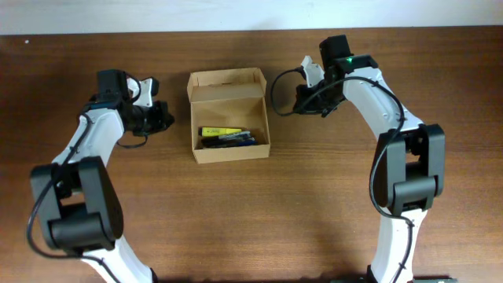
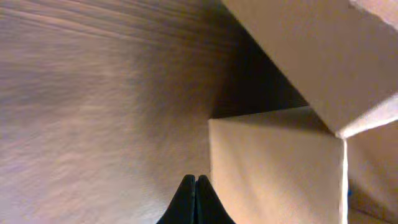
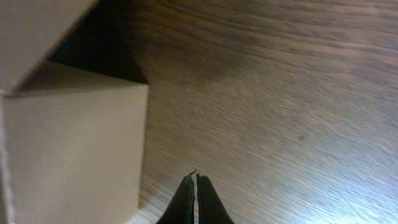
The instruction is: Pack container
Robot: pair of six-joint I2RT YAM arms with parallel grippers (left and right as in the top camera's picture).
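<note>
The tan cardboard container (image 1: 229, 146) sits mid-table with its hinged lid flap (image 1: 225, 79) standing open at the back. Inside lie a yellow item (image 1: 219, 131) and dark pen-like items (image 1: 234, 139). My left gripper (image 1: 165, 119) is shut and empty, just left of the box; the left wrist view shows its closed tips (image 2: 195, 180) beside the box wall (image 2: 273, 168). My right gripper (image 1: 300, 101) is shut and empty, just right of the lid; the right wrist view shows its tips (image 3: 194, 179) near the box wall (image 3: 74, 149).
Brown wooden table (image 1: 314, 196) all around the box. A pale wall strip (image 1: 236, 14) runs along the table's far edge. Both arm bases stand at the near edge.
</note>
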